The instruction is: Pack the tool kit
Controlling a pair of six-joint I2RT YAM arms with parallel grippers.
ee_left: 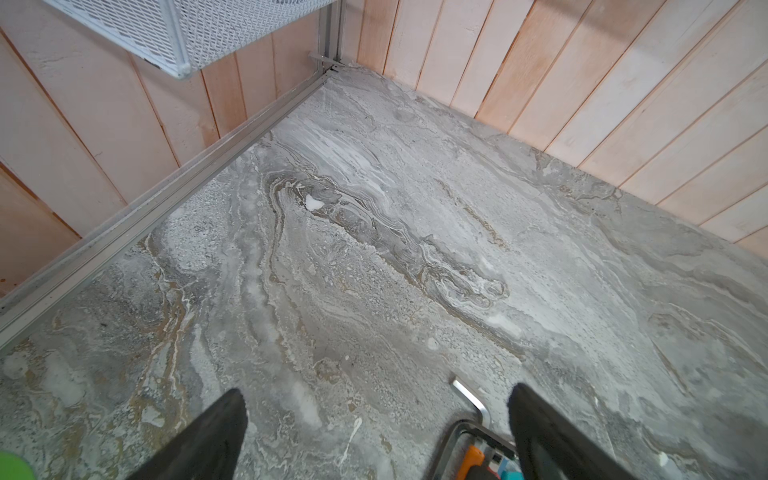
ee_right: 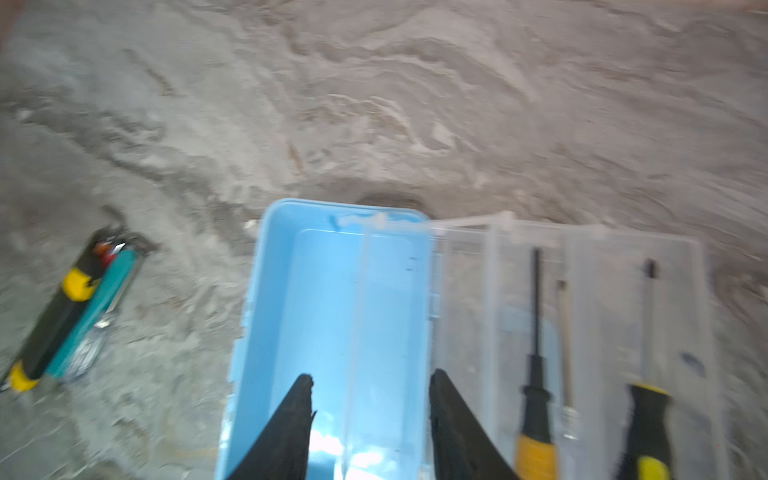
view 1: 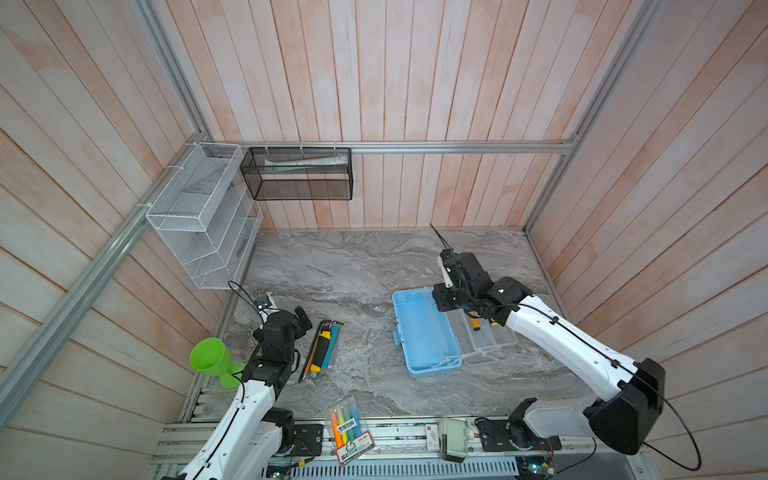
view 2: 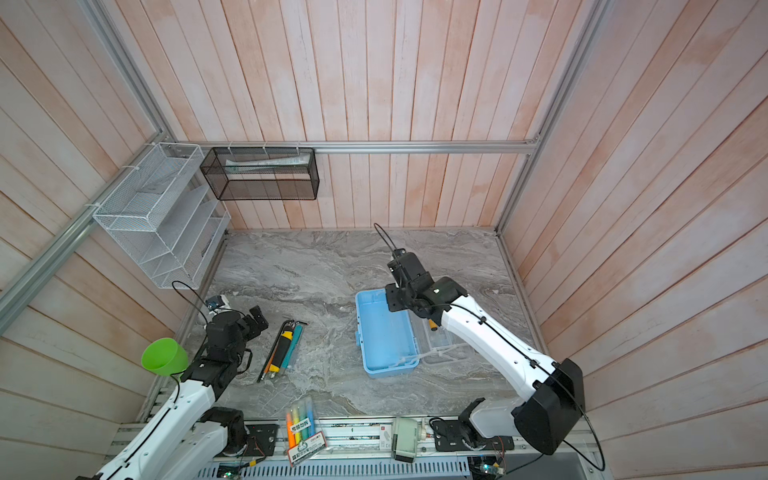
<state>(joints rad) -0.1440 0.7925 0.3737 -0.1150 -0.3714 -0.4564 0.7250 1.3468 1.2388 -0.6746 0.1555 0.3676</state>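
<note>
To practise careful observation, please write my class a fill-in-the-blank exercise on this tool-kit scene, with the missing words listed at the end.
1. The light-blue case lies ___, its clear lid folded out beside it.
2. The bundle of tools on the table lies nearer the ___ arm.
3. The cup is ___ in colour.
4. Its jaws apart, the right gripper holds ___.
Missing words: open; left; green; nothing.

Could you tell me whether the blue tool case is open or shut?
Open: the clear lid lies folded back beside the exposed blue base.
</note>
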